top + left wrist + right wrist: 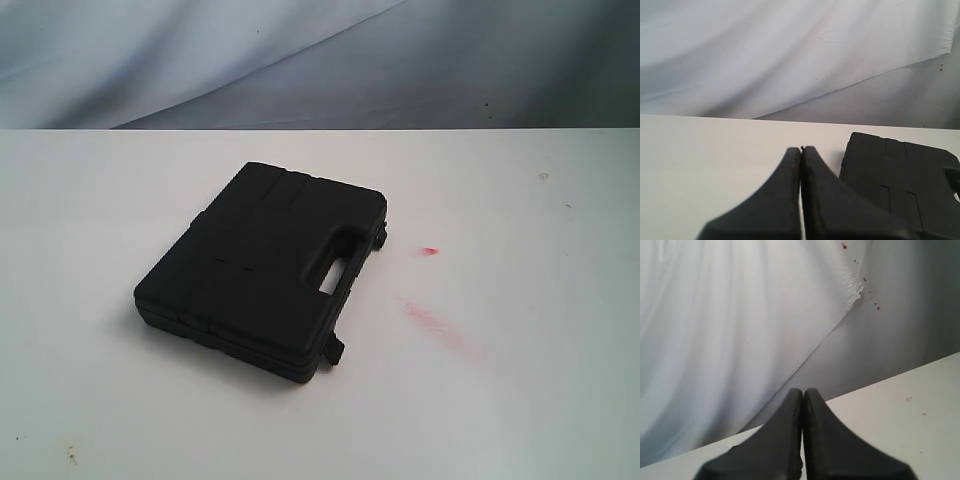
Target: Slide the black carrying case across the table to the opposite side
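Observation:
The black carrying case [264, 268] lies flat on the white table [520, 400], a little left of the middle, its handle cut-out turned to the right. Neither gripper shows in the exterior view. In the left wrist view my left gripper [801, 149] is shut on nothing, its black fingers pressed together, and the black carrying case [902, 182] lies well ahead of and below it, to the right. My right gripper [803, 391] is also shut and empty, held above the table [900, 410] with part of the case in its view.
Red smudges [432, 320] mark the tabletop right of the case, and small specks [72, 455] dot the front left. A white draped cloth [300, 60] hangs behind the table's far edge.

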`<state>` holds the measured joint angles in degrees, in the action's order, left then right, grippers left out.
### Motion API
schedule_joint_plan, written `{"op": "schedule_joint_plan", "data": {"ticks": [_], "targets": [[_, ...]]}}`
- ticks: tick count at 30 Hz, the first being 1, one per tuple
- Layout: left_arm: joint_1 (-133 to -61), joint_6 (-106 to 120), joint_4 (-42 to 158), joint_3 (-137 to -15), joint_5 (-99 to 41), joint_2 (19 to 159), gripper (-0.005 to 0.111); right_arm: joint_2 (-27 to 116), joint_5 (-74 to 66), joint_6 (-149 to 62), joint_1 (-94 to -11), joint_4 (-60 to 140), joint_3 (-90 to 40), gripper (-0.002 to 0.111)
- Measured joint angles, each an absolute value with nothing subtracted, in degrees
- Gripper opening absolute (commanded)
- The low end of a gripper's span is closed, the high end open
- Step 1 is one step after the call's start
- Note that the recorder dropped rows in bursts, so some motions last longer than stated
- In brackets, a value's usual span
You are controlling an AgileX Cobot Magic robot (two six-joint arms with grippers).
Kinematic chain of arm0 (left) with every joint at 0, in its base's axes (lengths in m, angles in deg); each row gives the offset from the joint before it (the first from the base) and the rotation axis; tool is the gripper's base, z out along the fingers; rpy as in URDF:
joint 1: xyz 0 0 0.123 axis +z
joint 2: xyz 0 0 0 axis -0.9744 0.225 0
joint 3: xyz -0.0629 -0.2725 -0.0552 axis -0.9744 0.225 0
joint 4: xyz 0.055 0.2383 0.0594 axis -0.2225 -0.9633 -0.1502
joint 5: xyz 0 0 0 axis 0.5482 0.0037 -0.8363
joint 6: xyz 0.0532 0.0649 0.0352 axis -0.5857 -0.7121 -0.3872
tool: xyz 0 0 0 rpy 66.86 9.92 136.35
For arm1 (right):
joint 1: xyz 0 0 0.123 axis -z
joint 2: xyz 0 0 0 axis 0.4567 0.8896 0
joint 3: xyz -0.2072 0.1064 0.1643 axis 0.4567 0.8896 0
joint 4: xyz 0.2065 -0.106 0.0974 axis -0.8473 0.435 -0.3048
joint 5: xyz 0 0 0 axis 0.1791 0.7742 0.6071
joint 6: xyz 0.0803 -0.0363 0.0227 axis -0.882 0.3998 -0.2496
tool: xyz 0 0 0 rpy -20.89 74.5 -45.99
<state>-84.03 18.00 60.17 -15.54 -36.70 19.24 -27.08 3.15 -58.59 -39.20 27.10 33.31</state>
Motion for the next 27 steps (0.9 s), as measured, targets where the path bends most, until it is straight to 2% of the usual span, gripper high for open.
{"op": "schedule_joint_plan", "data": {"ticks": [5, 12, 18, 27], "targets": [[-84.03, 18.00, 60.17, -15.54, -36.70, 19.24, 0.001, -25.21, 12.48, -52.88, -39.20, 26.73, 25.14, 0.000], [-84.03, 18.00, 60.17, -15.54, -36.70, 19.24, 0.001, -11.66, 23.28, -36.64, -39.20, 16.57, 15.13, 0.000], [-84.03, 18.00, 60.17, -15.54, -36.70, 19.24, 0.001, 0.69, 27.77, -23.46, -39.20, 4.57, 8.57, 0.000], [-84.03, 18.00, 60.17, -15.54, -36.70, 19.24, 0.001, 16.30, 32.23, -19.69, -39.20, 1.91, 0.97, 0.000]]}}
